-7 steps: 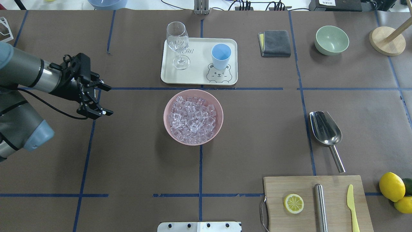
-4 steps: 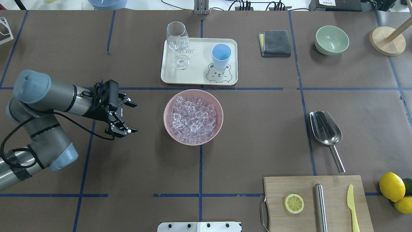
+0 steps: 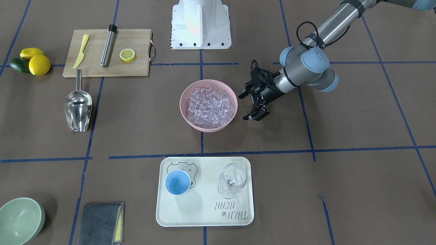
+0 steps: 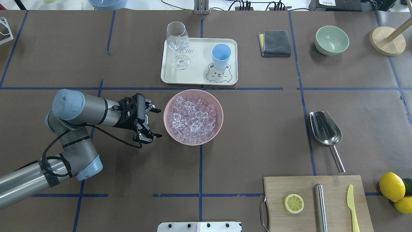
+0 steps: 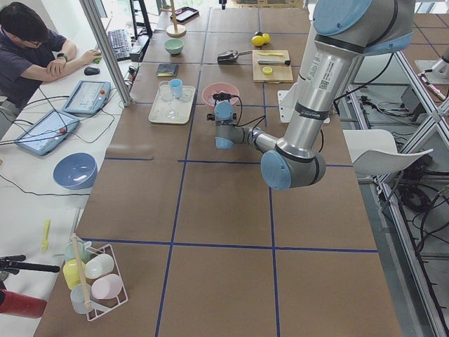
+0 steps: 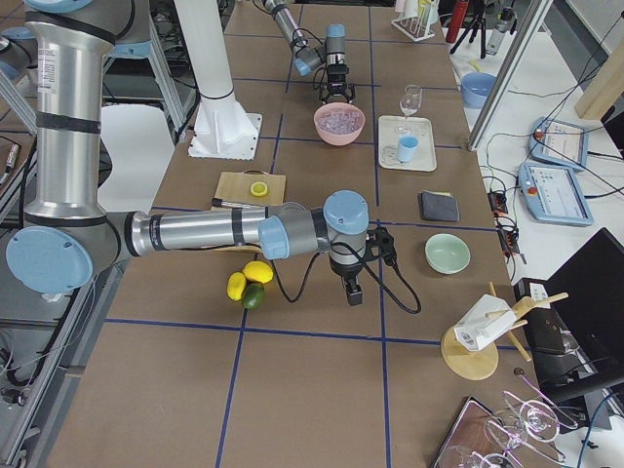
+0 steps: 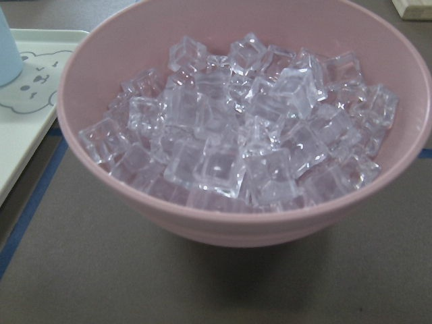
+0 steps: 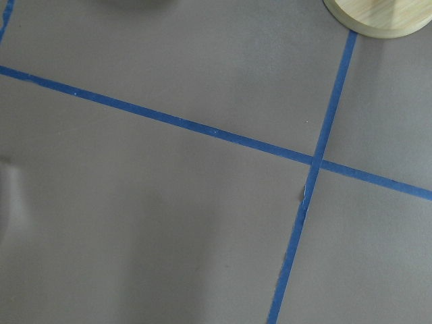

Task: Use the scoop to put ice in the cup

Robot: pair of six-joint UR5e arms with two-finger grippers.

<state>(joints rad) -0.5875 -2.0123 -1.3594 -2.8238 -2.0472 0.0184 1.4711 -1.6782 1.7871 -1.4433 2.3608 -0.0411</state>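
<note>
The ice [image 4: 193, 117] is heaped in a pink bowl [image 4: 170, 130] at the table's middle and fills the left wrist view [image 7: 243, 128]. My left gripper [image 4: 160, 123] is open, empty and level with the bowl's left side, its jaws facing the rim [image 3: 242, 108]. The light-blue cup [image 4: 221, 54] stands on a white tray [image 4: 196, 69] behind the bowl. The steel scoop [image 4: 325, 129] lies on the table at the right, handle toward the robot. My right gripper [image 6: 351, 291] shows only in the exterior right view, high over bare table; it is open.
A wine glass [image 4: 177, 42] shares the tray. A cutting board [image 4: 305, 190] at the front right carries a lemon slice, a steel cylinder [image 4: 320, 206] and a yellow knife [image 4: 351, 203]. Lemons [image 4: 392, 187], a green bowl [image 4: 332, 40], a grey cloth [image 4: 275, 43] and a wooden stand [image 4: 386, 40] are on the right.
My left arm has swung right and slightly toward the robot, bringing its open gripper from the table's left edge up beside the pink bowl. Nothing else has moved.
</note>
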